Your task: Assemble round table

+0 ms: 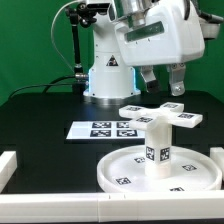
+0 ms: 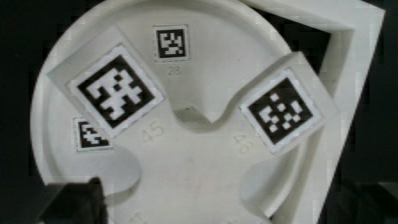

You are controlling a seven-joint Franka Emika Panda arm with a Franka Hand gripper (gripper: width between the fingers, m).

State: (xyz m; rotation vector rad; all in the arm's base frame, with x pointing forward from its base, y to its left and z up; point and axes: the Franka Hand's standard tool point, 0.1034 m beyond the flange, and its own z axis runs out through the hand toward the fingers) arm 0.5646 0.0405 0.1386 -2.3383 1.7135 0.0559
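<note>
Round table assembly, one arm. Near the exterior camera lies the round disc (image 1: 160, 172), rim up on the black table (image 1: 40, 110), just behind the white rail at the frame's lower edge. On the disc, near its middle, the cylinder leg (image 1: 158, 145) stands upright with a tag on its side. On top of the leg sits the cross-shaped base piece (image 1: 160, 117), level as far as can be seen; whether it is fully seated or screwed home cannot be told. Beyond the disc, toward the exterior view's left, the marker board (image 1: 106, 129) lies flat. Above and behind the base piece hangs the gripper (image 1: 161, 84), its two fingers parted with nothing between them, clear of every part.

Handling, as a judgement: the parts look like rigid, light, smooth plastic, so slip under a weak pinch is the likely fault. The base piece offers a flat arm for a firm pinch; the leg's round wall is the poorer hold.

The wrist view shows only tagged white surfaces (image 2: 178, 110) close up; which part they belong to is uncertain, and the fingertips do not show clearly there. The far side of the joint between leg and disc is hidden by the leg itself.
</note>
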